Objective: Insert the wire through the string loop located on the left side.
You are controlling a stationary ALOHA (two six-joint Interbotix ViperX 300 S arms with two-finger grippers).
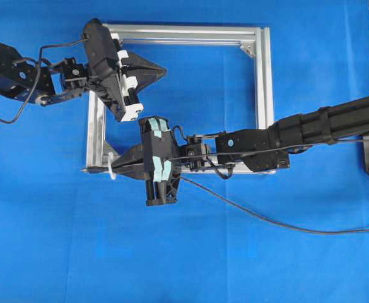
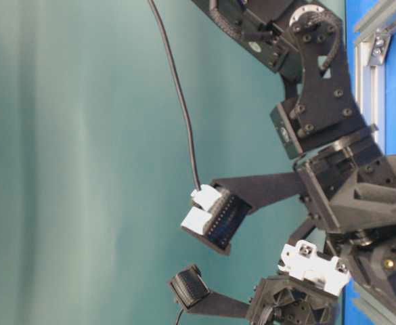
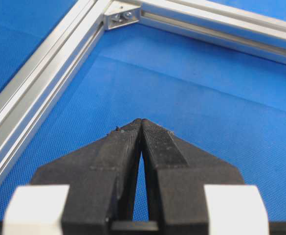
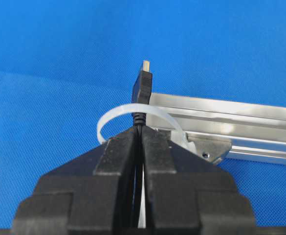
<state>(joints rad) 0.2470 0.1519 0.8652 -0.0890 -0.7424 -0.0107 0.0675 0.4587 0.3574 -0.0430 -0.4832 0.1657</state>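
Worktop (image 1: 234,265): blue cloth under silver frame (image 1: 264,82)
Right hand (image 4: 140,129): clamped on wire (image 4: 143,88), plug tip poking through string loop (image 4: 111,115) at frame's left corner
Left hand (image 3: 142,122): pressed together, holding nothing

Wire (image 4: 142,90) plug in loop (image 4: 114,112) at frame (image 1: 265,95) lower-left corner; left gripper (image 1: 162,71) inside frame, upper left.

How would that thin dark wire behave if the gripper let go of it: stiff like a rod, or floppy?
Probably floppy: the wire trails over the blue cloth in a loose curve. The short bit beyond the right gripper stands straight, likely because its plug is rigid and held close. It looks light, so the string loop might nudge it aside.
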